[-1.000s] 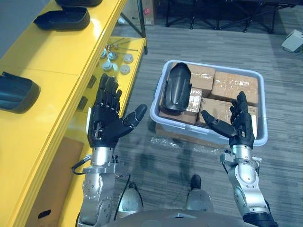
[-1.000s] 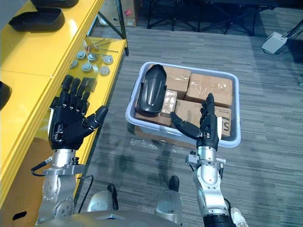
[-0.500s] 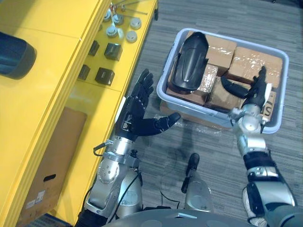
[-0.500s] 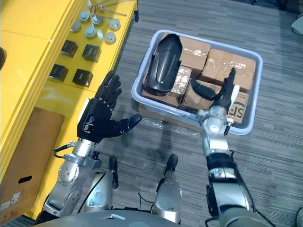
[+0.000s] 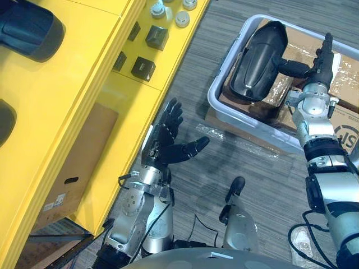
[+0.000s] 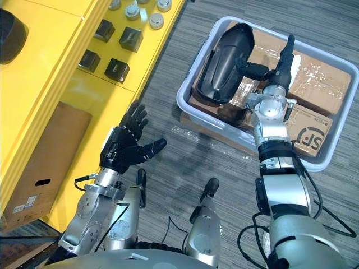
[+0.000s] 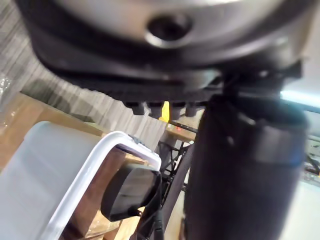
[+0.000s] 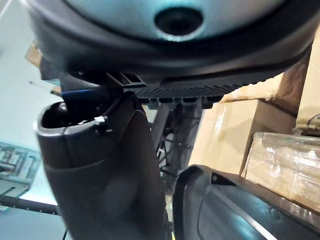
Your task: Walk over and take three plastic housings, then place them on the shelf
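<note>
A black plastic housing (image 5: 259, 60) lies on cardboard boxes inside a pale grey bin (image 5: 224, 109) on the floor. My right hand (image 5: 318, 67) is stretched over the bin with straight fingers, its thumb reaching toward the housing's right edge (image 8: 235, 210). My left hand (image 5: 166, 140) hovers open above the carpet beside the yellow shelf (image 5: 67, 84), palm facing inward, holding nothing. Two more black housings (image 5: 28, 31) rest on the shelf's top level at the left.
The shelf's lower level carries small black blocks (image 5: 143, 68) and round white fittings (image 5: 182, 18). A cardboard box (image 5: 67, 179) sits under the shelf. Clear plastic wrap (image 5: 247, 147) lies on the grey carpet in front of the bin.
The camera has moved closer to the bin and the shelf. My right hand has reached further over the bin toward the housing. My left hand has dropped lower, still open.
</note>
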Controlling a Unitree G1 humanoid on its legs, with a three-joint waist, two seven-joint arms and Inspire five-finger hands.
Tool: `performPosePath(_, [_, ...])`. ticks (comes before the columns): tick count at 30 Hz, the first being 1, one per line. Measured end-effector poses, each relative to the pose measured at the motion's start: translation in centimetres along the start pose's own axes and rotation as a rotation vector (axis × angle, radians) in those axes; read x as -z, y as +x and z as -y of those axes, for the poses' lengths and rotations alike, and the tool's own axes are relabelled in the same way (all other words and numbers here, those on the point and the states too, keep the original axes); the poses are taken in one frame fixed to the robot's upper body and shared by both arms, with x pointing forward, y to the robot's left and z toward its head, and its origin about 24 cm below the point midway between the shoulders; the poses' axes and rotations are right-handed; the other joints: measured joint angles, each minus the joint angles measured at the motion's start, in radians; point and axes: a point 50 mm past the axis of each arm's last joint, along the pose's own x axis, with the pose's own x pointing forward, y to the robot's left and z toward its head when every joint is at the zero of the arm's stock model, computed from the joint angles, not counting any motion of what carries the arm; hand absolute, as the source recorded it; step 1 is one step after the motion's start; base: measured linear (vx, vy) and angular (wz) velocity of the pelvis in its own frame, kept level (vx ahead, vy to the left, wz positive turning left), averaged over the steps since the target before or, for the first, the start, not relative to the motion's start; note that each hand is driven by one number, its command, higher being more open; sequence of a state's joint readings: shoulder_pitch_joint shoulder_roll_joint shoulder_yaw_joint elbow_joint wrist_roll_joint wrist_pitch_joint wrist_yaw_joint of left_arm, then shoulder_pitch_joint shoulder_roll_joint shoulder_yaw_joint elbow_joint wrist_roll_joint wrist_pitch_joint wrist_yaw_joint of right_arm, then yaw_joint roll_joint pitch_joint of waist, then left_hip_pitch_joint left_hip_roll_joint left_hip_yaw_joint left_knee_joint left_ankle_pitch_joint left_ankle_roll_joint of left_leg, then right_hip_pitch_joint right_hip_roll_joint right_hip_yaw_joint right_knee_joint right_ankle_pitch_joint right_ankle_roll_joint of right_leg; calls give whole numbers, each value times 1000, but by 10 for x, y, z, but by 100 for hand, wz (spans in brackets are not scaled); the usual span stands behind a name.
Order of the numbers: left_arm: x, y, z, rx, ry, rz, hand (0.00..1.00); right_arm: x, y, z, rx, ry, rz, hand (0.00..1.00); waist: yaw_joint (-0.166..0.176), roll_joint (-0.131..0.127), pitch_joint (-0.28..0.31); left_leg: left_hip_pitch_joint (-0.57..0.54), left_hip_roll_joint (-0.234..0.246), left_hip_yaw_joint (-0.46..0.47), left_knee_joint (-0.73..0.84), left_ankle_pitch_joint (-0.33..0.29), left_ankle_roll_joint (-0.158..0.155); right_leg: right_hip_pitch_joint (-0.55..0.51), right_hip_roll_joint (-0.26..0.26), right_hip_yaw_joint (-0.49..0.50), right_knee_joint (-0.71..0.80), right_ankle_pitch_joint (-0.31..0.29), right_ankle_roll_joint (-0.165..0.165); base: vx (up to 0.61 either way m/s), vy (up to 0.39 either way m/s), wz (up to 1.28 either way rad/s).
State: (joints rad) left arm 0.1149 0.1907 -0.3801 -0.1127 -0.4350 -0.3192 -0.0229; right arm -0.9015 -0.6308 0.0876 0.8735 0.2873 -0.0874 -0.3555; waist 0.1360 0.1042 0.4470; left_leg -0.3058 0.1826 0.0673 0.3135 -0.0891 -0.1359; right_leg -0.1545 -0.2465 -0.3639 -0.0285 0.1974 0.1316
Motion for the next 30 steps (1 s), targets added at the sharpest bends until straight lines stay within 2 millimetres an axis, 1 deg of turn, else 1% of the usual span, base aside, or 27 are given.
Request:
performPosePath(2, [2,2,2,10,-4,-4,100,-3,6,5,11,-50,-35,100,0,12,12,0,-1,-5,0,2,1,-1,-1,-4,9,0,0,-25,22,7])
performPosePath(5, [6,6,5,12,-16,-11,100,-1,13,13,46,-114,-127,100,5,26,25,-3,-3,-9,-4,9,1,-2,-3,-10,10,0,0,-23,14,5])
performPosePath(6, [7,8,7,16,-23,-17,100,0,16,17,61,-174,-163,100,6,33,33,-5,-4,-11,-5,11,1,-3,-4,-12,11,0,0,-25,14,5])
performPosePath(7, [8,8,8,19,-24,-19,100,1,17,21,73,-197,-180,100,8,38,36,-7,-5,-12,-5,12,1,-4,-4,-13,11,0,0,-27,14,7])
performPosePath(8, [10,9,11,24,-31,-23,100,3,18,30,97,-234,-212,0,14,48,41,-13,-7,-16,-6,15,2,-7,-5,-18,11,0,0,-31,14,8])
performPosePath(9, [11,8,12,22,-35,-27,100,3,19,33,107,-242,-233,0,18,49,40,-24,-8,-18,-7,18,3,-17,-6,-19,12,0,0,-30,14,8])
performPosePath(12, [18,8,10,-6,-64,-56,100,-5,24,35,102,-318,-252,0,22,51,41,-39,-8,-22,-7,25,3,-34,-7,-20,19,0,0,-8,3,1])
performPosePath(14, [20,8,9,-18,-61,-66,100,-7,27,49,117,-343,-290,0,27,51,41,-41,-8,-27,-7,27,3,-37,-8,-24,31,-3,-3,-31,14,9])
performPosePath(15, [20,9,9,-22,-61,-65,100,-7,28,62,127,-370,-309,0,32,51,41,-46,-11,-36,-8,31,3,-37,-11,-33,35,-5,-5,-38,17,20])
performPosePath(16, [20,10,9,-24,-68,-63,100,-7,28,70,122,-391,-331,0,32,51,41,-54,-14,-43,-11,37,4,-44,-13,-42,42,-7,-8,-42,17,18])
performPosePath(18, [19,12,7,-29,-83,-60,100,-8,29,74,115,-438,-343,0,34,51,42,-58,-17,-45,-26,51,4,-54,-16,-45,46,-8,-10,-47,8,9])
performPosePath(20, [20,12,6,-40,-87,-63,100,-9,30,76,104,-467,-353,0,34,52,42,-57,-17,-45,-44,64,1,-60,-16,-46,46,-9,-11,-37,-14,3])
performPosePath(23, [25,10,5,-47,-85,-85,100,0,27,74,51,-500,-425,0,36,52,42,-58,-17,-49,-74,87,-1,-70,-15,-55,46,-13,-16,-25,-22,7])
performPosePath(24, [26,9,5,-49,-85,-94,100,1,27,75,46,-525,-417,0,33,52,42,-58,-17,-54,-83,94,-2,-71,-14,-61,47,-14,-18,-19,-21,10])
performPosePath(27, [26,8,5,-48,-86,-94,100,-6,29,75,51,-499,-401,0,30,53,41,-52,-17,-62,-96,107,-3,-70,-14,-69,57,-18,-23,-25,-14,10])
performPosePath(30, [25,9,3,-35,-82,-85,100,1,27,79,66,-516,-446,0,43,53,41,-38,-18,-67,-131,130,-5,-69,-15,-74,65,-21,-27,-32,-13,8])
